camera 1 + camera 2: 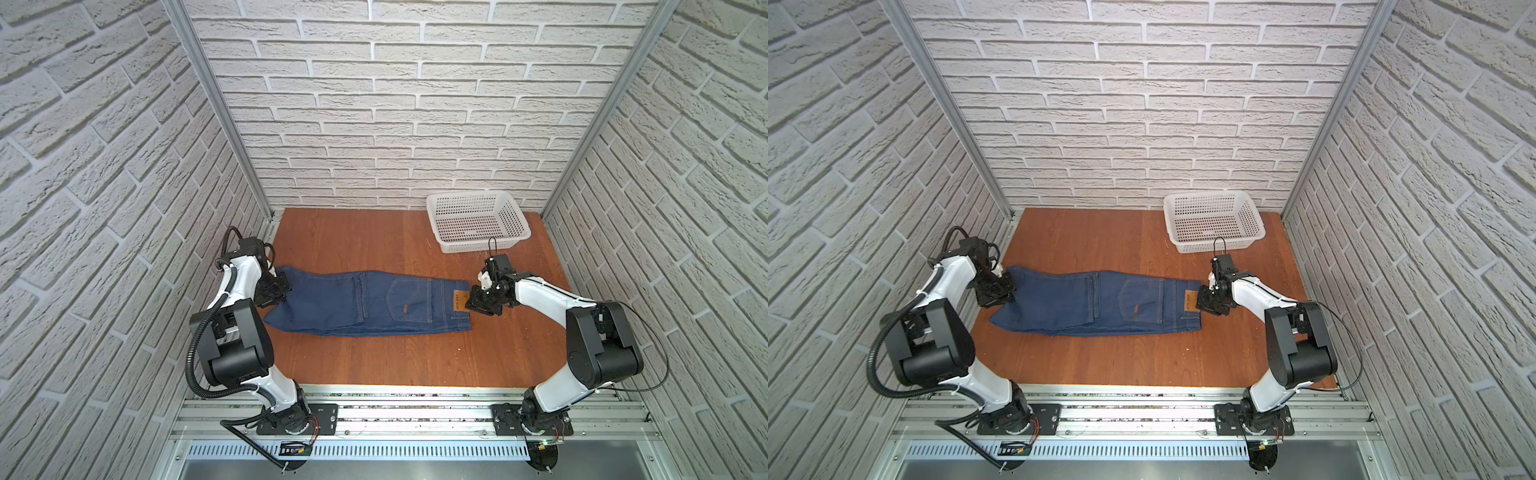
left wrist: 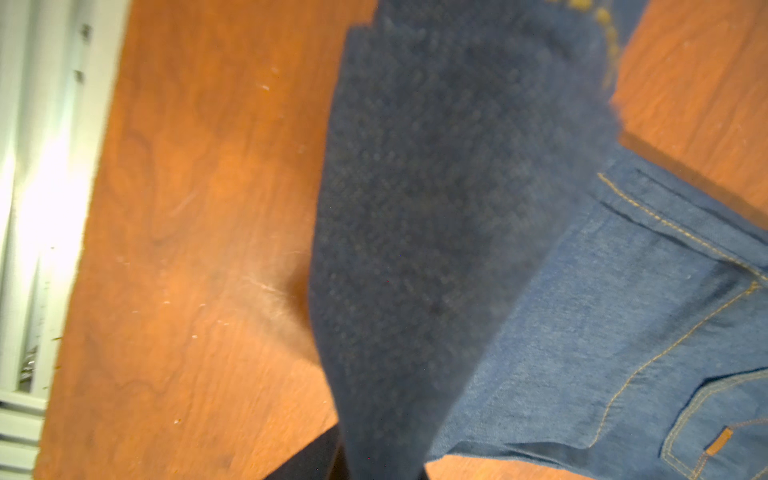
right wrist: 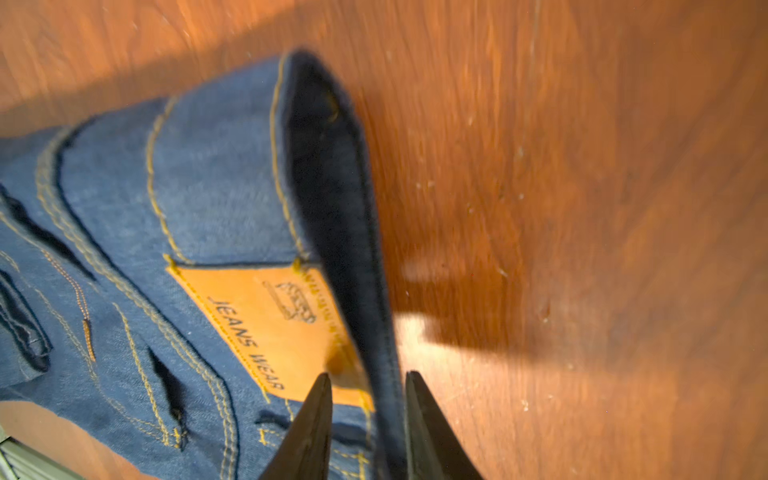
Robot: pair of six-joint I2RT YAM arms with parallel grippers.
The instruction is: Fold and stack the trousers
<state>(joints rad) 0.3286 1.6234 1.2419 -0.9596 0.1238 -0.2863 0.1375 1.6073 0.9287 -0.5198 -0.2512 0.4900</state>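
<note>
Trousers (image 1: 365,303) of dark navy-blue denim, laid flat on brown wooden table (image 1: 374,361). Straddled at waistband by parted right claw (image 3: 368,374); clenched at opposite end by left claw (image 1: 282,291).

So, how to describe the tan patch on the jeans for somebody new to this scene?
On the wooden table, folded dark blue jeans lie across the middle. The patch sits on their waistband end, by the right end effector. It is a tan rectangle reading JEANS WEAR, bigger than the orange pocket tab.
</note>
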